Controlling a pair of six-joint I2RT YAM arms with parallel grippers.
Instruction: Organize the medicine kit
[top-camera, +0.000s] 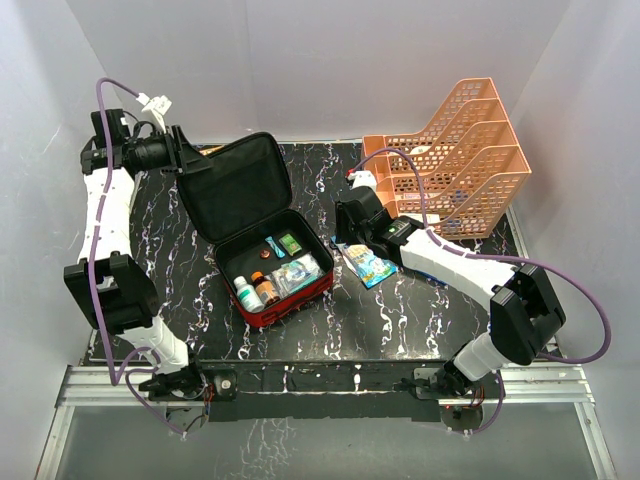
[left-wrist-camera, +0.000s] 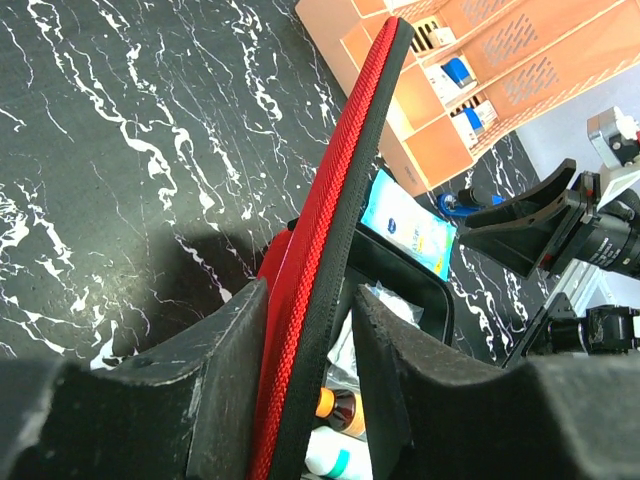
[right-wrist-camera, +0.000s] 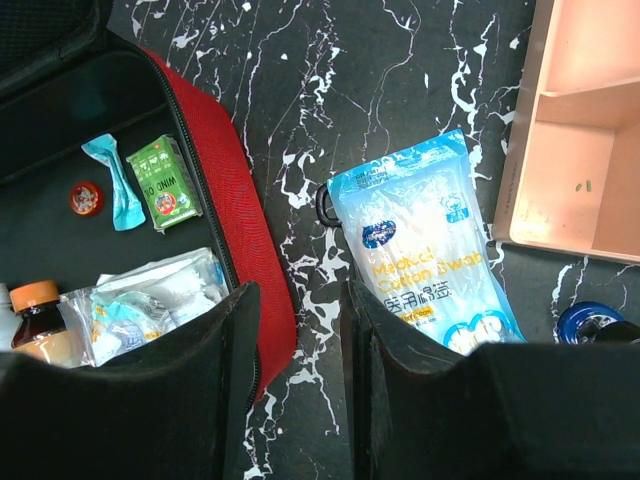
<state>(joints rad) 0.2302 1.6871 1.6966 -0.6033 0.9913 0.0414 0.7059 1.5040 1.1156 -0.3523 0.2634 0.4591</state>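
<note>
The red medicine kit (top-camera: 303, 293) lies open mid-table with its black-lined lid (top-camera: 235, 185) standing up. My left gripper (top-camera: 183, 152) straddles the lid's top edge (left-wrist-camera: 340, 170). In the left wrist view the gripper (left-wrist-camera: 310, 292) is open: one finger lies against the red outside and a gap shows on the lining side. My right gripper (top-camera: 347, 222) hovers open and empty (right-wrist-camera: 297, 292) over bare table between the kit's red wall (right-wrist-camera: 225, 170) and a blue cotton swab packet (right-wrist-camera: 425, 240). A green box (right-wrist-camera: 165, 185), an amber bottle (right-wrist-camera: 35, 310) and a wrapped dressing (right-wrist-camera: 150, 300) lie inside.
An orange tiered tray (top-camera: 450, 170) stands at the back right, its corner (right-wrist-camera: 580, 150) close to the swab packet (top-camera: 368, 265). A blue round item (right-wrist-camera: 585, 320) lies by the tray. A white bottle (top-camera: 247, 293) lies in the kit's near corner.
</note>
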